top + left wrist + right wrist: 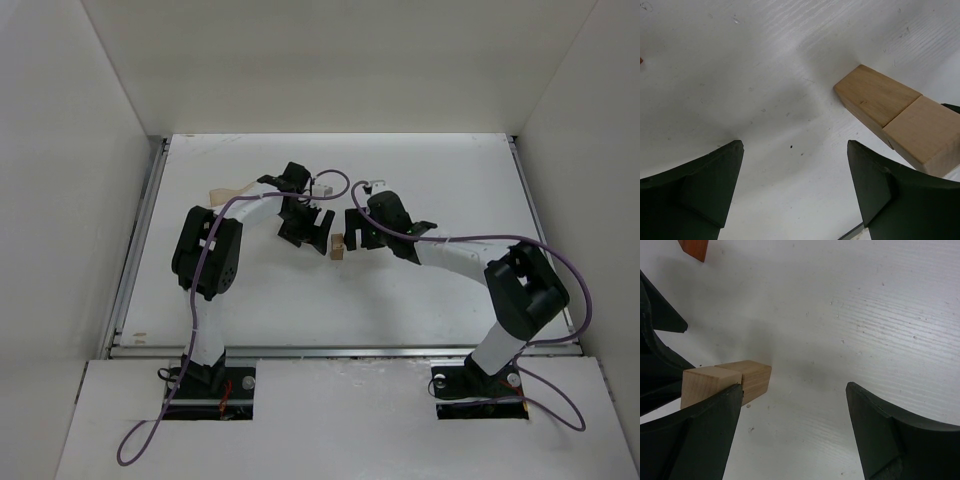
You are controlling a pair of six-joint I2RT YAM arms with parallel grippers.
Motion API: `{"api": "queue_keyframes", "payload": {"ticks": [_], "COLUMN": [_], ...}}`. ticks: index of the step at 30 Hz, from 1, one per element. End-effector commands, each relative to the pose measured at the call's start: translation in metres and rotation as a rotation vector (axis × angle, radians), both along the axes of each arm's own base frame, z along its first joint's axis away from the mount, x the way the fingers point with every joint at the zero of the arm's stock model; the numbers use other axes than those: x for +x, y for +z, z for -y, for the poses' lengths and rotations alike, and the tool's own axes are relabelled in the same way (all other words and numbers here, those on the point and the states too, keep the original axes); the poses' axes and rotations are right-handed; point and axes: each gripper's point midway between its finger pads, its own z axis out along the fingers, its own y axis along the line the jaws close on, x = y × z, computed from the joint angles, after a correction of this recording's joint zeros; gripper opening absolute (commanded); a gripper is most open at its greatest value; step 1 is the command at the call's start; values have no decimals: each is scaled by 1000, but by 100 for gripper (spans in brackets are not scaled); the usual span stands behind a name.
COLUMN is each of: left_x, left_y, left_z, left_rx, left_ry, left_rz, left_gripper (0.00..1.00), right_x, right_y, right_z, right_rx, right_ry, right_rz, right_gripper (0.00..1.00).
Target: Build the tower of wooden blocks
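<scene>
Tan blocks (338, 247) are noted at the middle of the table (450, 180), between the two grippers. In the wrist views two cuboids are seen, touching end to end.

The left gripper (308, 228) is held just left of them, jaws spread wide, nothing gripped. Only bare table shows in its gap, and the blocks lie outside its right finger. The right gripper (358, 238) is held just right of them, jaws equally wide and also empty. The blocks sit at its left finger, outside the gap; contact cannot be told.

The flanking pose is judged a preparation to square up or lift a block. The red-brown roof piece (694, 249) lies apart, not yet set on top.

Hard to make out:
- The roof piece is cut off by the frame edge and is not found in the top view.
- It cannot be settled whether the cuboids are stacked or laid in a row.
- A pale tan piece (228, 194), far left, is partly covered by the left arm (205, 255); its kind is unclear.
</scene>
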Motion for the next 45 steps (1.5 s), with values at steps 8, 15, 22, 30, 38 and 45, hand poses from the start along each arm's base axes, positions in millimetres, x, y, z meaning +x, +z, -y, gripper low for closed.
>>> {"api": "queue_keyframes", "payload": {"ticks": [8,15,22,30,38,45], "left_x": [13,17,18,15,11,15], "left_y": [35,37,38,35,31,33], "left_z": [10,9,16,19,17,16], "left_rx": [-53,-41,-38,-35,-26,-15], "left_ry": [-22,-16,-31,-41,-41,-34], "left_rz": [81,97,109,101,84,100], "left_gripper": [82,82,82,82,82,82], "right_x": [12,4,1,-4,-4,0], "right_y": [23,15,16,8,10,15], "right_z": [-16,-6,1,3,3,-2], "right_rx": [41,16,12,13,25,41], "right_ry": [21,4,-17,-30,-35,-28], "right_rz": [64,52,56,33,37,48], "right_gripper": [89,89,89,89,89,89]}}
